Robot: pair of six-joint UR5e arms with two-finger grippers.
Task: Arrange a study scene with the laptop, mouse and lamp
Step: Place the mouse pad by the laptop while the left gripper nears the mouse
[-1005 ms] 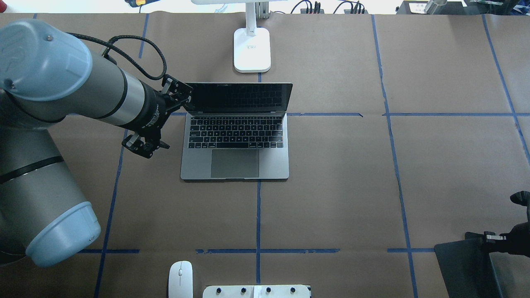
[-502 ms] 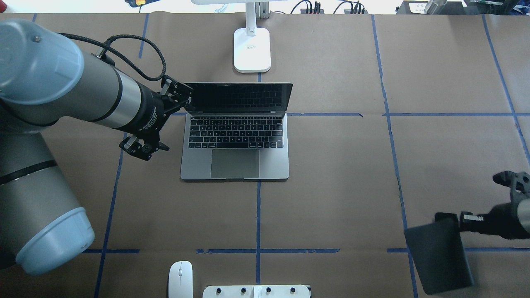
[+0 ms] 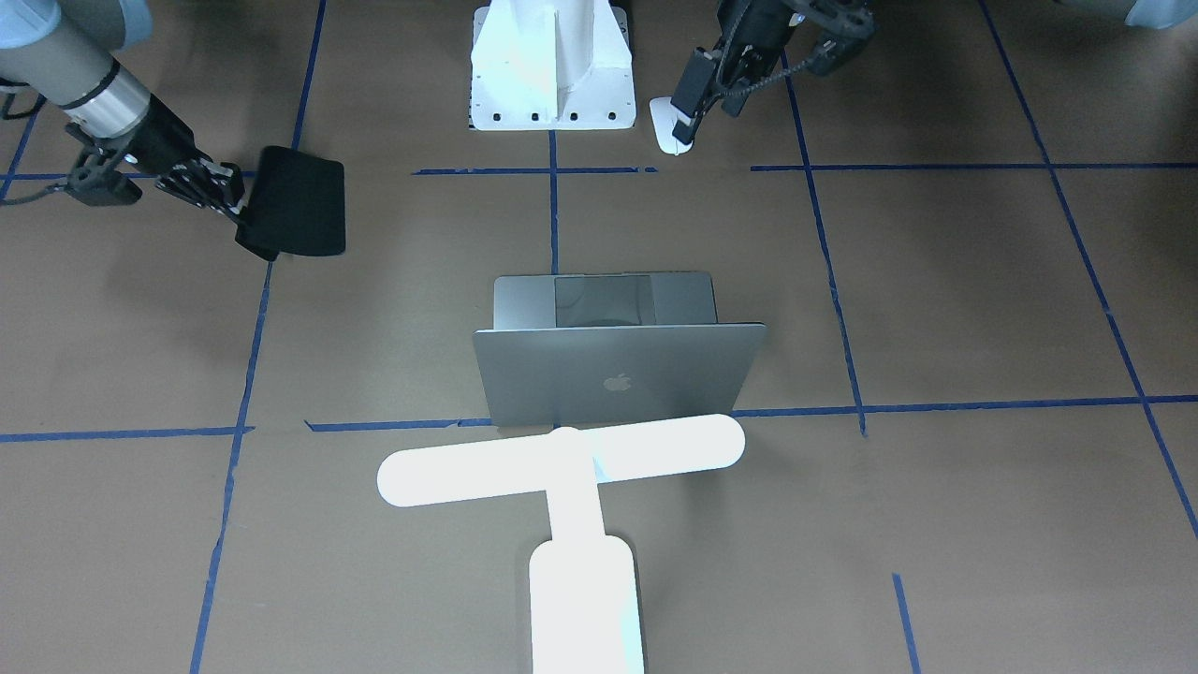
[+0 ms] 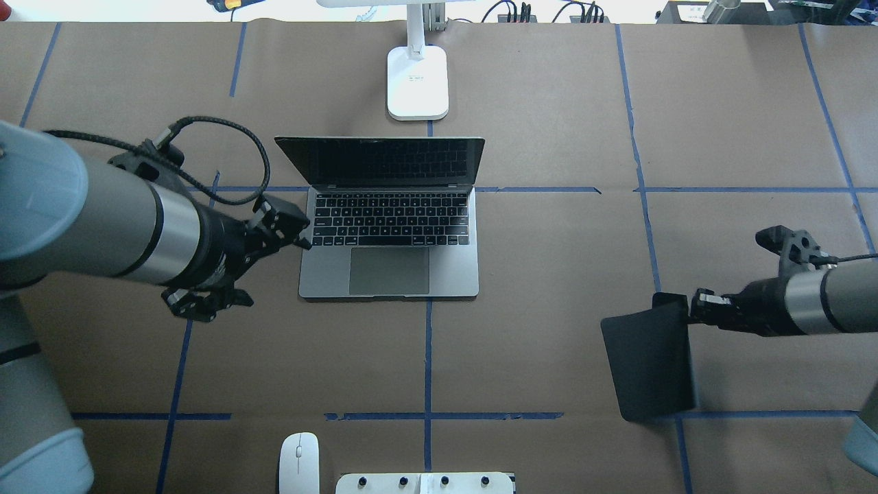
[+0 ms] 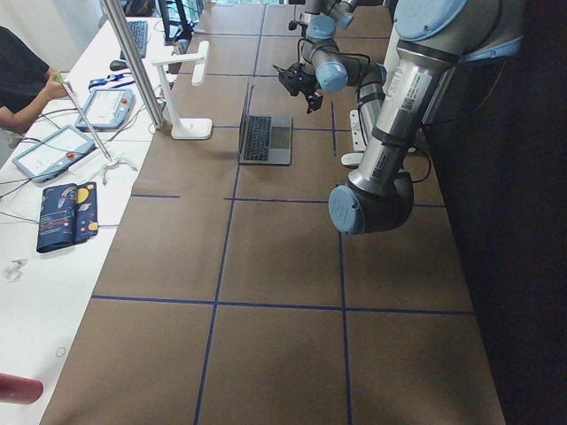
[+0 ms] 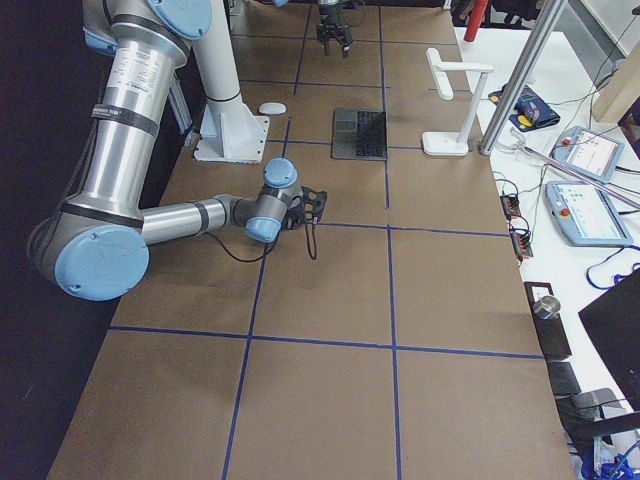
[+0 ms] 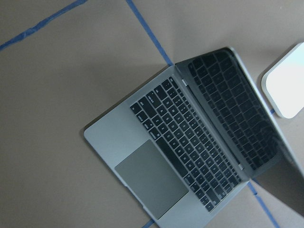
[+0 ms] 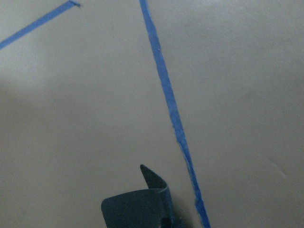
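Laptop (image 3: 618,374) stands open mid-table from the front, with the lamp (image 3: 562,463) behind its lid. Overhead, the left gripper (image 4: 271,269) hangs spread beside the laptop's left edge. The right gripper (image 4: 689,312) pinches a black mat (image 4: 648,363) far right, and the mouse (image 4: 299,461) lies at the near edge.

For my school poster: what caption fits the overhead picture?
Right gripper holds a black mat; open laptop sits before the lamp, mouse untouched.
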